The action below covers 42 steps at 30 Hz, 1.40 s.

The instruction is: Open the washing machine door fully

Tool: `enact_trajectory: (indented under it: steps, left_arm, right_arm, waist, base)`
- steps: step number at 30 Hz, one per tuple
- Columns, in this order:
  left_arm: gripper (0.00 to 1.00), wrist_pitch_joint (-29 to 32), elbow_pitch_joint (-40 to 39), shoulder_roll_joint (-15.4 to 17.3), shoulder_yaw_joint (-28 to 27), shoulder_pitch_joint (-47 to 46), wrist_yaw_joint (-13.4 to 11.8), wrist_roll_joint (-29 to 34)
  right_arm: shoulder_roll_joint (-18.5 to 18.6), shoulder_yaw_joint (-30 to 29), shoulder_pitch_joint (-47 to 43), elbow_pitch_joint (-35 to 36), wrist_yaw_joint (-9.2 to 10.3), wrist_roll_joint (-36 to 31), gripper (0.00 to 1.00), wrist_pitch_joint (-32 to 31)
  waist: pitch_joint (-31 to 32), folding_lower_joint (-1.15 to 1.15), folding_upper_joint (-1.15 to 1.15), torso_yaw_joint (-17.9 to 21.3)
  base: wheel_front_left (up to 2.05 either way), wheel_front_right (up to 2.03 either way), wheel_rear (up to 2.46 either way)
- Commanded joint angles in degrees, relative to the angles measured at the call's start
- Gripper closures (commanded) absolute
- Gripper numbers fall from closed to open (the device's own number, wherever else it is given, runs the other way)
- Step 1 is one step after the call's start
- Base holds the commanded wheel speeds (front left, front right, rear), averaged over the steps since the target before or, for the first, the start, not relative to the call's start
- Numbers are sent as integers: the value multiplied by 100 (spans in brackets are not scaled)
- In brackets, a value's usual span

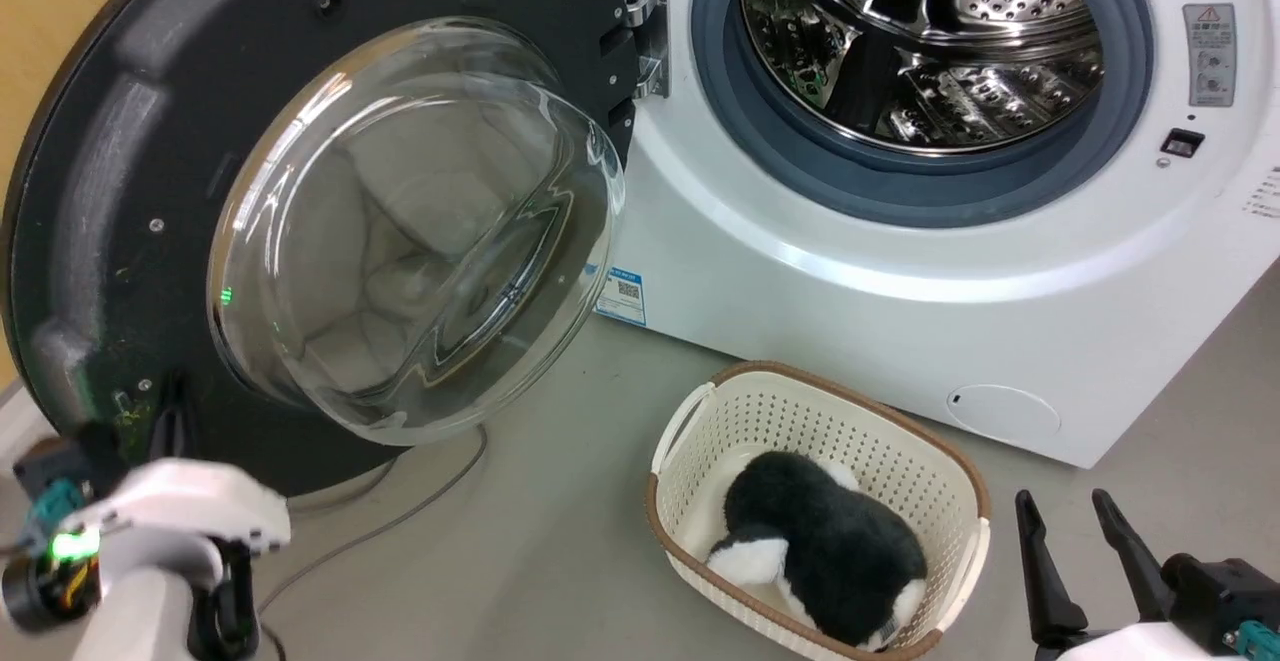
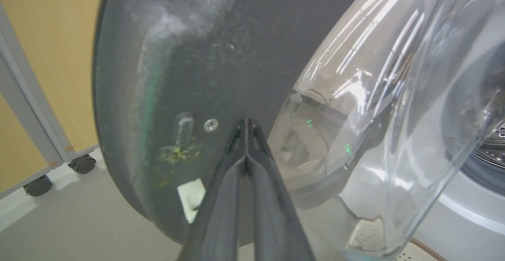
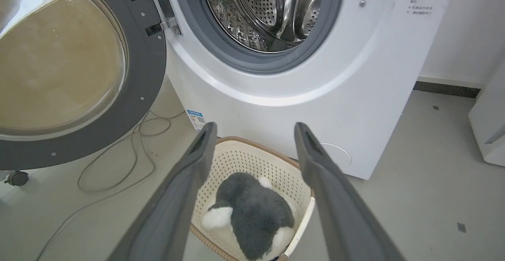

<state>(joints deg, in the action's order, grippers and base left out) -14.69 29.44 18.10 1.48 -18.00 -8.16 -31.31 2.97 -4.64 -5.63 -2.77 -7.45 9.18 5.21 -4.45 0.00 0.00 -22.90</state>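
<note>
The washing machine door (image 1: 120, 191) stands swung wide to the left, its inner black face and bulging glass bowl (image 1: 410, 231) turned toward me. The white washing machine (image 1: 850, 271) shows its bare steel drum (image 1: 920, 31) inside the grey gasket. In the left wrist view my left gripper (image 2: 246, 123) is shut with nothing in it, its tips at the door's (image 2: 197, 55) inner face beside a screw, near the lower rim. My right gripper (image 1: 1075, 511) hangs open at the lower right, away from the door (image 3: 146, 75), above the floor in front of the washer (image 3: 276, 95).
A cream basket (image 1: 800, 421) holding a black and white plush toy (image 1: 830, 541) sits on the floor before the washer. A grey cable (image 1: 400, 511) snakes under the door. A wheeled grey-framed panel (image 2: 27, 107) stands behind the door. A white appliance (image 3: 489, 126) stands at the right.
</note>
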Motion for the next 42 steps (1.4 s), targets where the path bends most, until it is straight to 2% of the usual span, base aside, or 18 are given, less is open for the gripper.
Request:
enact_trajectory:
  steps: [1,6,7,8,9,10,17,23,32,37,42]
  left_arm:
    - [100,-29,-78,-51,-46,191,-32,73]
    - [99,-29,-658,-371,-252,877,-61,325]
    - [76,-29,-729,-399,-270,1017,-76,384]
    - [44,-29,-791,-426,-283,1137,-82,431]
    - [6,-30,-844,-458,-292,1243,-82,465]
    - [0,-30,-899,-479,-293,1341,-86,510]
    - [0,-30,-1350,-599,-79,1818,-11,879]
    - [0,-30,-1765,-677,253,1843,23,1140]
    - [0,72,-1978,-699,572,1760,149,1232]
    - [0,117,-1927,-657,654,1817,111,1309]
    - [0,107,-1852,-680,676,1892,46,1317]
  right_arm:
    - [-9,14,31,-21,-3,65,0,39]
    - [-9,31,-21,-32,-3,46,0,120]
    - [-9,40,-36,-35,-3,32,0,122]
    - [-9,44,-45,-31,-3,29,0,129]
    - [-9,43,-52,-32,-3,33,0,146]
    - [-9,48,-55,-34,-3,29,0,156]
    - [-9,105,-71,-42,-3,-83,0,200]
    - [-9,160,-53,23,-3,-152,0,190]
    - [-9,445,80,158,-3,-249,0,67]
    - [-9,545,64,204,-3,-352,0,-43]
    - [-9,584,37,278,-3,-405,0,-94]
  waist:
    - [42,0,0,20]
    - [178,0,0,65]
    - [212,0,0,76]
    - [233,0,0,88]
    - [263,0,0,100]
    - [281,0,0,121]
    - [408,0,0,314]
    - [469,0,0,537]
    - [531,0,0,1221]
    - [536,0,0,1687]
    - [514,0,0,1972]
  base:
    - [0,0,0]
    - [0,0,0]
    - [0,0,0]
    - [0,0,0]
    - [0,0,0]
    - [0,0,0]
    - [0,0,0]
    - [0,0,0]
    - [0,0,0]
    - [0,0,0]
    - [0,0,0]
